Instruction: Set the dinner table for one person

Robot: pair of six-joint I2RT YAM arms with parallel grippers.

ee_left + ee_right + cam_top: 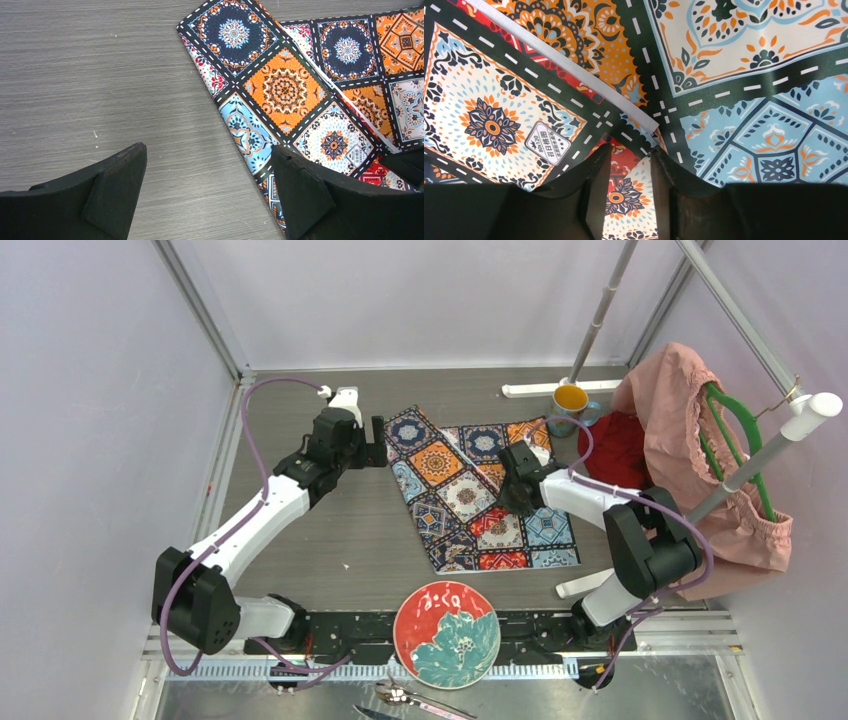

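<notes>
On the dinner table (330, 540) before both arms, the mat (450, 490) lies half-folded (plate (446, 633) and cup (570, 400) wait unplaced); left gripper (207, 155) gapes empty, right gripper (629, 155) sits narrowed at the fold, grip unclear.

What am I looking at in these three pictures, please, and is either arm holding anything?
The machine is a left arm and a right arm, bolted at the near edge of the dinner table. Each ends in a two-finger gripper. The wide picture comes from a fixed camera above and behind them. The other two come from cameras on the wrists, so the black shapes at the bottom are each arm's own fingers. On the table lies a colourful tiled mat, partly folded over itself. A red-and-teal plate sits between the arm bases, and a cup stands at the far side. The left gripper is wide open at the mat's edge and holds nothing. The right gripper has its jaws close together at a folded flap of the mat; I cannot tell whether it pinches it.
</notes>
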